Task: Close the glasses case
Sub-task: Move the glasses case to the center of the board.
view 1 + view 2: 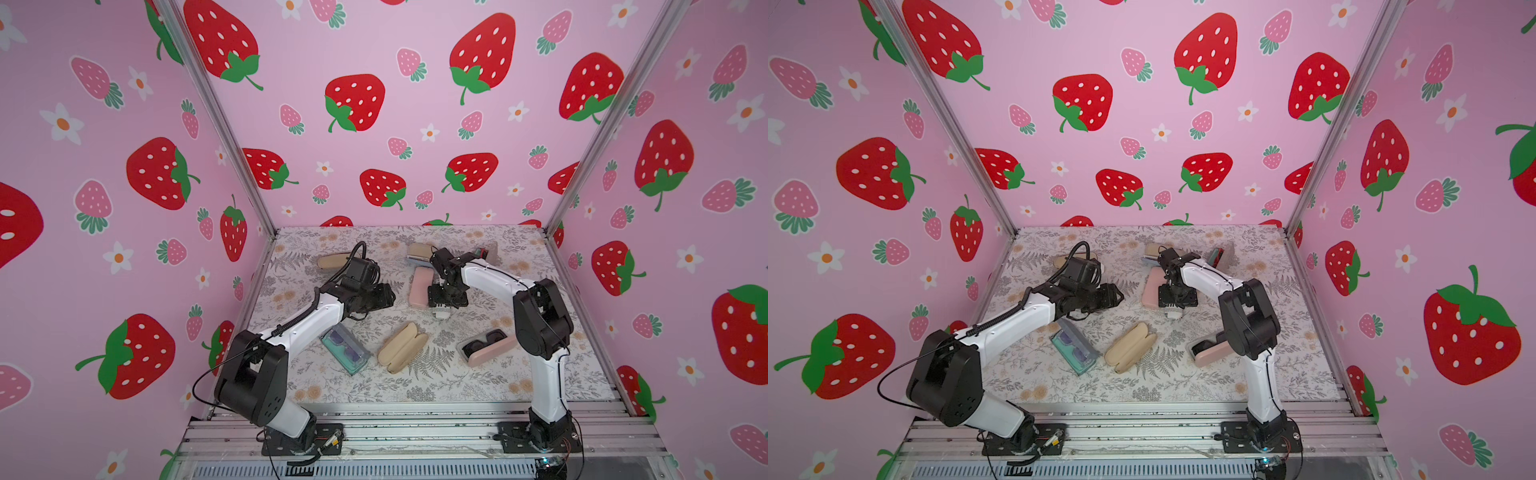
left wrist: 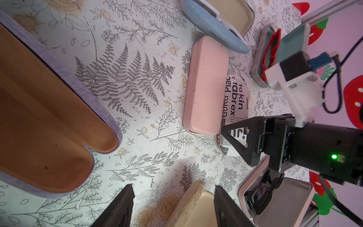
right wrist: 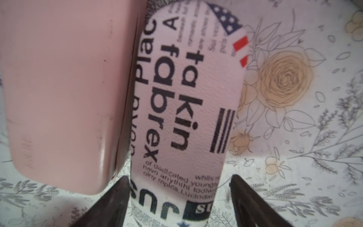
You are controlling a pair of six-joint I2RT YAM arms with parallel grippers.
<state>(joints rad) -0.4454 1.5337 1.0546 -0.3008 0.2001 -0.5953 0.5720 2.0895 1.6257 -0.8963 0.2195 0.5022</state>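
A white glasses case [image 3: 182, 102] printed with black letters lies on the floral mat beside a closed pink case [image 3: 59, 94]; its lid looks down. My right gripper [image 3: 179, 176] points down over one end of it, open: one finger is at its side, the other stands clear. In both top views only a white end [image 1: 441, 314] shows under that gripper [image 1: 1173, 309]. My left gripper [image 1: 388, 297] hovers open left of the pink case [image 1: 417, 286]. In the left wrist view its fingers [image 2: 174, 186] hold nothing, and the tip of a beige open case [image 2: 193, 196] lies below them.
Open cases lie around: the beige one [image 1: 402, 348], a teal one with purple glasses [image 1: 345, 348], a pink one with black sunglasses [image 1: 486, 345], a grey one with red glasses [image 2: 267, 57], a blue one [image 2: 212, 31], and a tan-lined one [image 2: 49, 118]. Strawberry walls enclose the mat.
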